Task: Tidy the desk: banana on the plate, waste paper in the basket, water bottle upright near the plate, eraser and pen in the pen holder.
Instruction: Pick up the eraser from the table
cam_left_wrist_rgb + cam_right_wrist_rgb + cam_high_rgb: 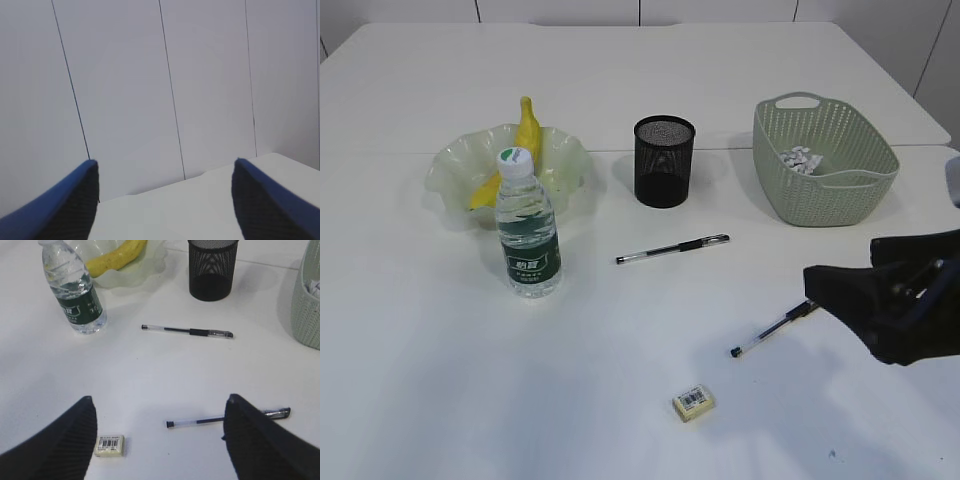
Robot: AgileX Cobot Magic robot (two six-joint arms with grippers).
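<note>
**Desk with two pens and the eraser still loose**

We take the pen holder [664,160] as landmark. Left of it, the banana [520,140] lies in the plate [455,170]; the water bottle [527,225] stands upright just in front of that plate. Right of the holder, the basket [825,160] contains the waste paper [801,158]. In front of the holder, one pen [672,249] lies on the desk [420,380]; a second pen [772,331] lies farther forward and rightward, and the eraser [693,402] nearest the camera. Our right gripper [157,412] hovers wide-jawed and empty above the second pen. Our left gripper [165,167], likewise spread and empty, faces the wall.
</note>
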